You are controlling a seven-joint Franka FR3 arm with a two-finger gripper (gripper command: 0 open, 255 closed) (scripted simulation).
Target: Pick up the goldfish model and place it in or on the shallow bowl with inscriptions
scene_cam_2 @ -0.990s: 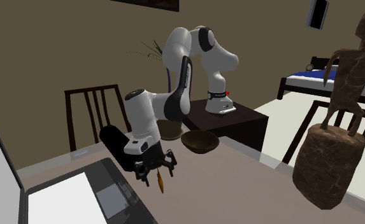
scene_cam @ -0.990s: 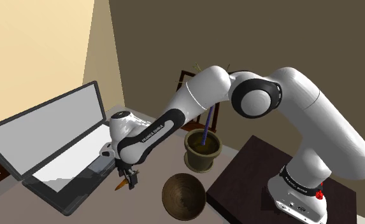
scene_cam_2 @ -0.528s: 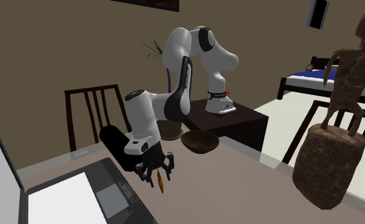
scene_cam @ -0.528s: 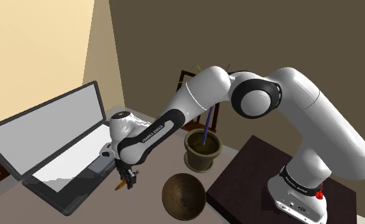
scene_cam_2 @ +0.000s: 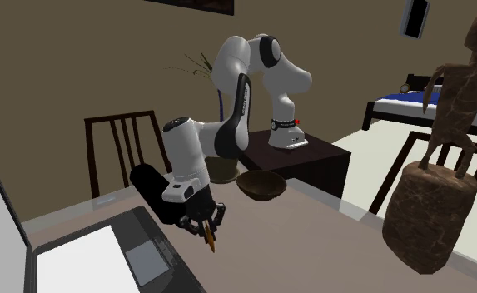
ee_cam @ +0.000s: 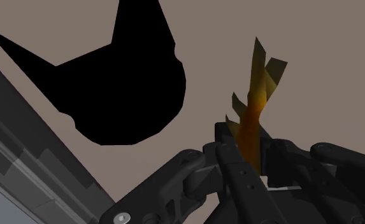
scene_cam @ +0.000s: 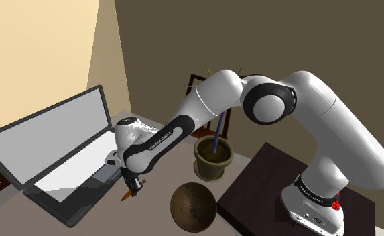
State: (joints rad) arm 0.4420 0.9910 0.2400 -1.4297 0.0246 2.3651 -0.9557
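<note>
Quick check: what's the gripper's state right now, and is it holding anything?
The gripper is closed, its jaws clasping the orange goldfish model.

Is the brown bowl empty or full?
Empty: the bowl shows a bare inside in the shoulder view; the goldfish is clasped in the gripper.

Brown wall (scene_cam_2: 86, 58), wooden chair (scene_cam_2: 121, 141), distant bed (scene_cam_2: 411, 103)

I see the pot (scene_cam: 212, 166) just behind the bowl (scene_cam: 193, 207), the laptop (scene_cam: 56, 144) toward the shoulder view's left of it, and the goldfish model (scene_cam: 126, 196) between them.
</note>
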